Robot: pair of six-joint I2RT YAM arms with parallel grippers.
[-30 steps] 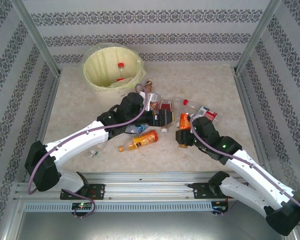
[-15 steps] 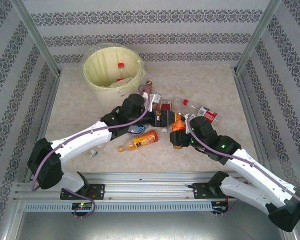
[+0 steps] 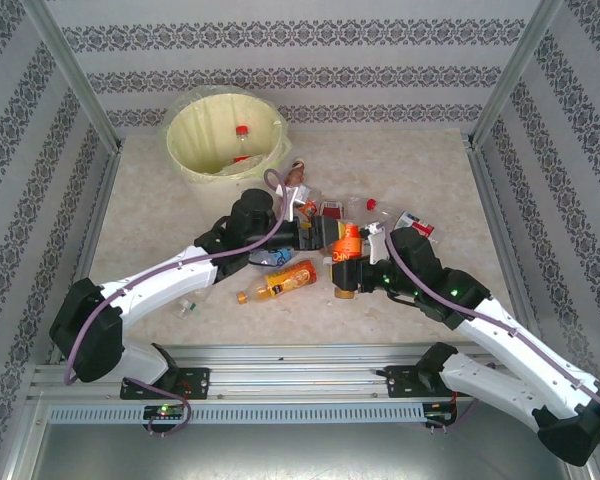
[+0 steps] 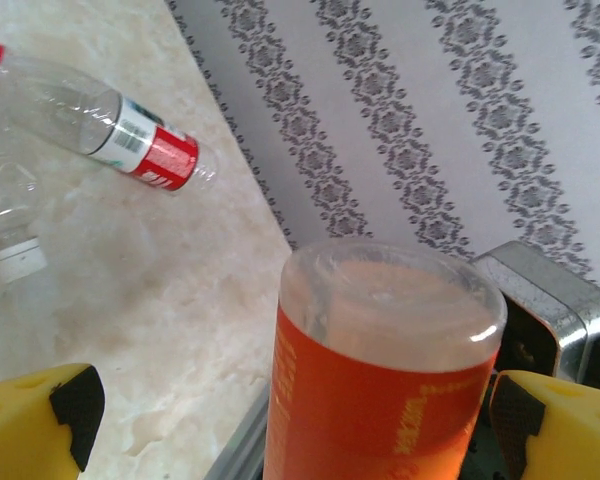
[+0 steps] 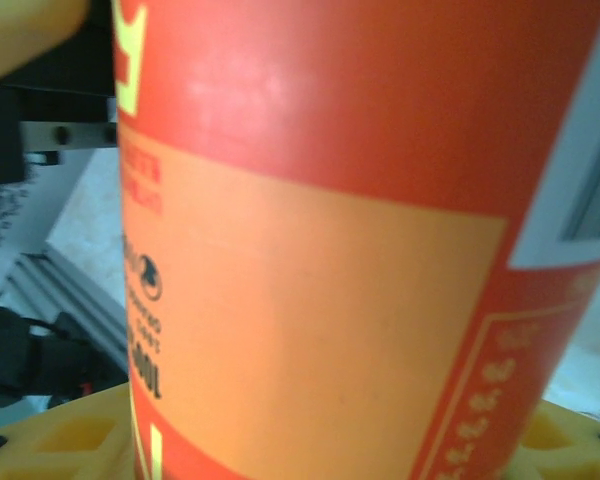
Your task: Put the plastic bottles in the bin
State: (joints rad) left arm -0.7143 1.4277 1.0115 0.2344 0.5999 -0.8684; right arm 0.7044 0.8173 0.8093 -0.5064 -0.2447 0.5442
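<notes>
An orange-labelled plastic bottle [image 3: 348, 238] is held off the table, with my right gripper [image 3: 346, 268] shut on its lower part. In the right wrist view its orange and red label [image 5: 310, 250] stands between the yellow fingers [image 5: 60, 440]. My left gripper [image 3: 325, 233] is open right beside it. In the left wrist view the bottle's clear end [image 4: 390, 300] sits between the wide-apart yellow fingers [image 4: 30, 420], nearer the right one. The pale yellow bin [image 3: 185, 160] stands at the back left, with a red-capped bottle [image 3: 242, 135] inside.
An orange drink bottle [image 3: 278, 282] lies in front of the left arm, with a blue-labelled one [image 3: 270, 258] behind it. Red-labelled bottles [image 3: 412, 225] lie behind the grippers. One red-labelled bottle [image 4: 130, 140] lies near the patterned wall. A small cap [image 3: 187, 306] rests at the front left.
My right arm has carried the orange-labelled bottle leftwards, up to the left gripper's open fingers. The left gripper has stayed open and shifted only slightly.
</notes>
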